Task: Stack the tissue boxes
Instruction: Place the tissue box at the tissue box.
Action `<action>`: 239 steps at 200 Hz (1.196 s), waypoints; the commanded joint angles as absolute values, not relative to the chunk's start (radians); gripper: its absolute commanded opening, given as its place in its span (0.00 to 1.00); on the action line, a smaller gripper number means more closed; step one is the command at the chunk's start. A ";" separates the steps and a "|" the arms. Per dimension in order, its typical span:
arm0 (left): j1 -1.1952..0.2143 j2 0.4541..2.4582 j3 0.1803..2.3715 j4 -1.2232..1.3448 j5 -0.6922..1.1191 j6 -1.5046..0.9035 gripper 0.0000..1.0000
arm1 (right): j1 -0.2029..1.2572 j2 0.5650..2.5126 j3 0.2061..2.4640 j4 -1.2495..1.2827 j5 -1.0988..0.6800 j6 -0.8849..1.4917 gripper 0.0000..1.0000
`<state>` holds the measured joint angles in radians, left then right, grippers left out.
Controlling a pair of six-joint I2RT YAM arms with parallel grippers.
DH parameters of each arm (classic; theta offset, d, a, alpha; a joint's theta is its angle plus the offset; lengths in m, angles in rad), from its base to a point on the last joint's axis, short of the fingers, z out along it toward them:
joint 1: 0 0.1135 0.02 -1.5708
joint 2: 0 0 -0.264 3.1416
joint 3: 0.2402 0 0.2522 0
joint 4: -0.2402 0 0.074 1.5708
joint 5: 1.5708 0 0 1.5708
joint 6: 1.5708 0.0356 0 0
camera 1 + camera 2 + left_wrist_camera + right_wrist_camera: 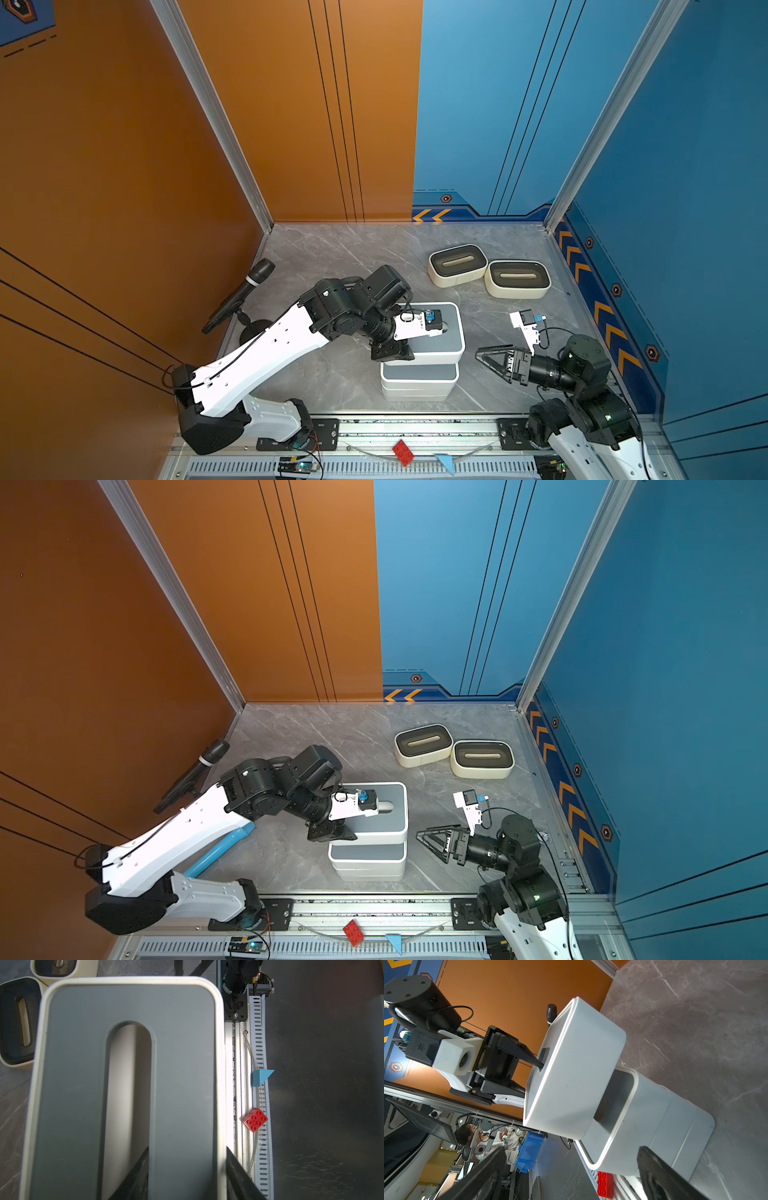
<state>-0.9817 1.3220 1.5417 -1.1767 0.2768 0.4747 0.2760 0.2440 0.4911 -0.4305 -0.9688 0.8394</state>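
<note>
Your left end effector (187, 1151) is clamped on a grey-topped white tissue box (451, 336), one finger down the oval slot and one outside the long wall, holding it above the stack (419, 384) at the table's (332, 257) front. The box looks rigid, light and smooth-walled, so that slot-and-wall pinch suits it. Your right end effector (494, 363) gapes empty. Count: one box held, two cream brown-topped boxes (457, 266) touching at the far right. The stack holds three boxes.

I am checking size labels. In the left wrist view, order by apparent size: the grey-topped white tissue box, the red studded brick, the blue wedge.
1. Grey-topped white tissue box: largest, though nearest the camera.
2. Red studded plastic brick.
3. Blue plastic wedge: only slightly smaller, so nearly alike.
</note>
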 commanded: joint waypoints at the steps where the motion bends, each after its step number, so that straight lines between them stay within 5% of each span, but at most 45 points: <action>1: -0.992 1.295 1.548 -1.169 0.299 0.484 0.45 | 0.282 0.221 0.513 -0.462 -0.985 0.832 1.00; 239: -1.038 1.279 1.527 -1.202 0.289 0.486 0.45 | 0.282 0.228 0.534 -0.431 -1.027 0.843 1.00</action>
<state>-1.0229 1.3033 1.5360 -1.2053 0.2764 0.4747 0.2760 0.2543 0.5060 -0.4362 -0.9962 0.8394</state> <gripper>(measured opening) 0.494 0.995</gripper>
